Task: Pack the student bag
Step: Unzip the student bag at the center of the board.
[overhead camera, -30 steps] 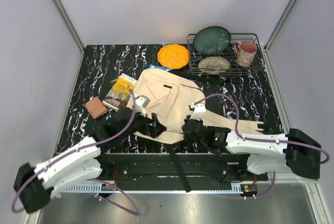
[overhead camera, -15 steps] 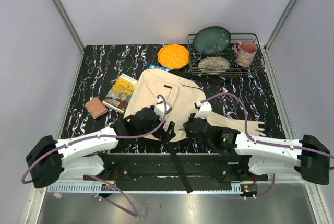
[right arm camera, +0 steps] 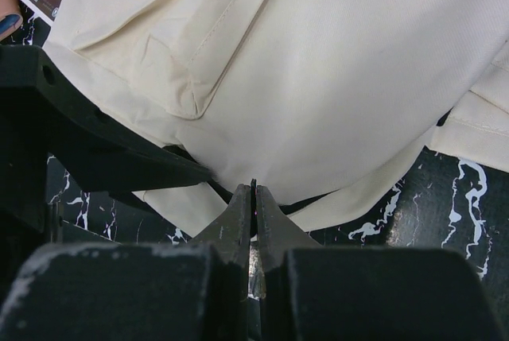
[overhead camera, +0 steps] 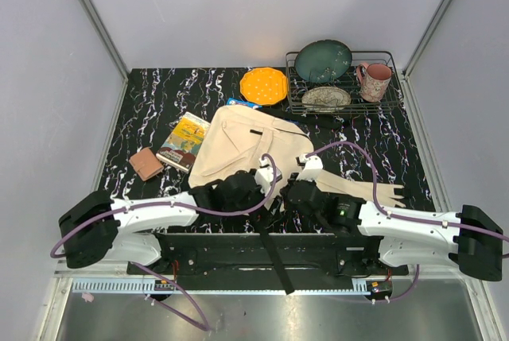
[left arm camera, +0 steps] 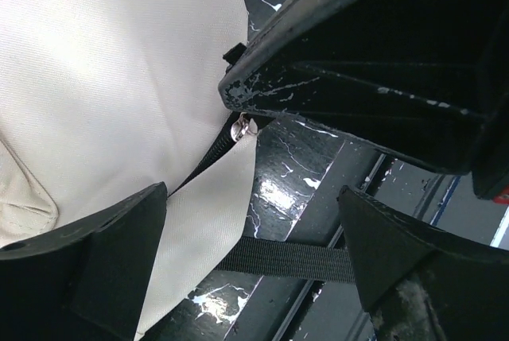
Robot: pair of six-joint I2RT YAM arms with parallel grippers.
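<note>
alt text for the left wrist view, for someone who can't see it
The left gripper, open, hovers over an edge of the cream student bag, its zipper running up to a silver zipper pull. The closed right gripper meets that pull; a black strap crosses the marble table.

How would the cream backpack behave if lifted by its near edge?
Probably floppy: the backpack lies flat and creased, so it should sag. Likely light, since it looks unfilled. Its black strap may trail.
</note>
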